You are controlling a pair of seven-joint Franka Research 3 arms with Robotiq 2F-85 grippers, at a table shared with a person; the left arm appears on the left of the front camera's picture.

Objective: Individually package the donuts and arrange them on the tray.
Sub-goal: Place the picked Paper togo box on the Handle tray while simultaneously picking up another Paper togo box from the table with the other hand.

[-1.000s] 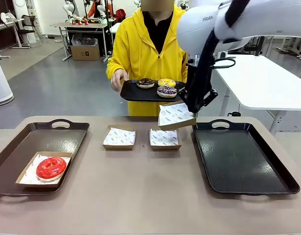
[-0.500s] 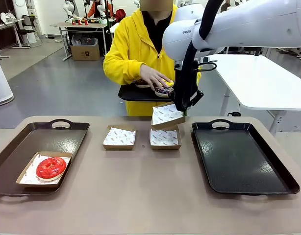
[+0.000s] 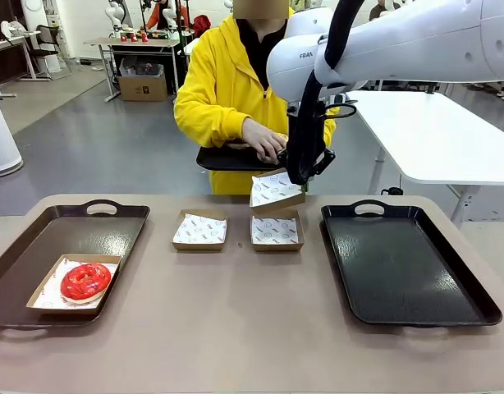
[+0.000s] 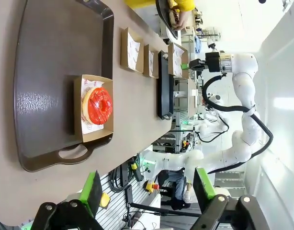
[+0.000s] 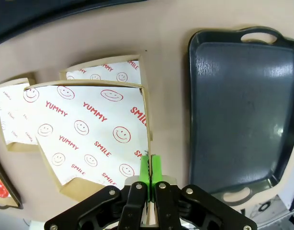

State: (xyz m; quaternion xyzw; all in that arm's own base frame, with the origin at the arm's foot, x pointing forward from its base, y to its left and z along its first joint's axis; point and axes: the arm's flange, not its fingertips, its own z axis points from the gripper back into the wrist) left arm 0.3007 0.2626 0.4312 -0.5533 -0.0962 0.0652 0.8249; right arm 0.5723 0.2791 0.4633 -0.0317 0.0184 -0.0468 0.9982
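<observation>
Okay, update.
right gripper [image 3: 304, 182]: clenched on the rim of the paper-lined box [image 3: 277, 190]; I've moved it slightly left, and it's now just in front of the person's tray [image 3: 223, 159].
person's hand [image 3: 264, 140]: came down onto that tray, likely picking a donut for my box.
red donut [image 3: 84, 281]: boxed on the left tray [image 3: 96, 230], unchanged.
left gripper [image 4: 147, 188]: released, idle.

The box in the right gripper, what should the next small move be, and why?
Probably hold the box level near the person's hand. The right gripper is shut on its edge, the box is empty, and the hand reaches over the small tray, likely to fill it.
</observation>
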